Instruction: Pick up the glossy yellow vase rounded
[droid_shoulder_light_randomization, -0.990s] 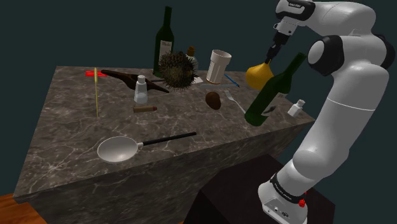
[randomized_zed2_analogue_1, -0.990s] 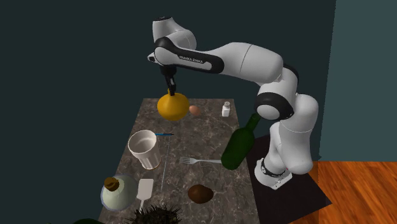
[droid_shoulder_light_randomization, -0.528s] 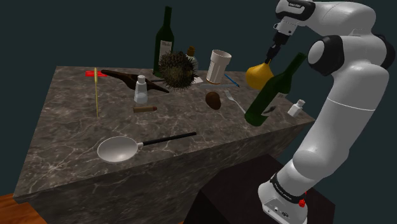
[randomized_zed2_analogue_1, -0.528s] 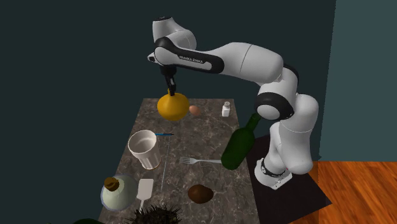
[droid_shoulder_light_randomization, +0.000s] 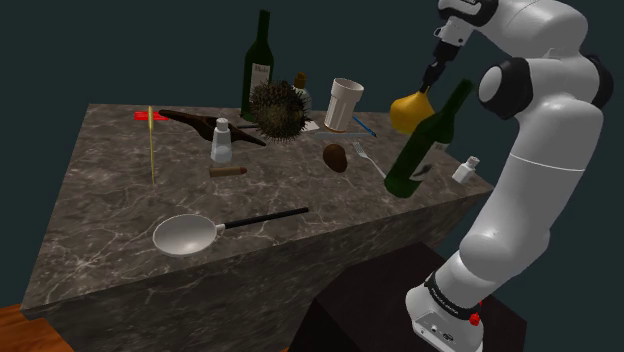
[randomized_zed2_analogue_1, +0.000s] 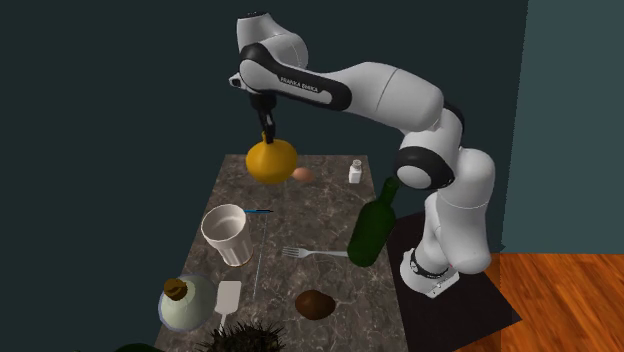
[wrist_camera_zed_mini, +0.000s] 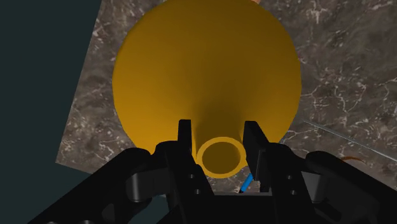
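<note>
The rounded yellow vase hangs in the air above the marble table's far right end, clear of the surface. My gripper is shut on its narrow neck from above. In the second exterior view the vase hangs under the gripper, over the table's far end near a small egg. The wrist view looks down on the vase; the fingers clasp its neck on both sides, with the gripper centred on the open mouth.
A leaning green bottle stands at the table's edge near my base. A white cup, spiky ball, tall dark bottle, fork, brown fruit, salt shaker, small white bottle and pan lie on the table.
The gripper has risen with the vase in it, lifting it higher above the table. The leaning green bottle has tipped more upright, and the egg has shifted slightly.
</note>
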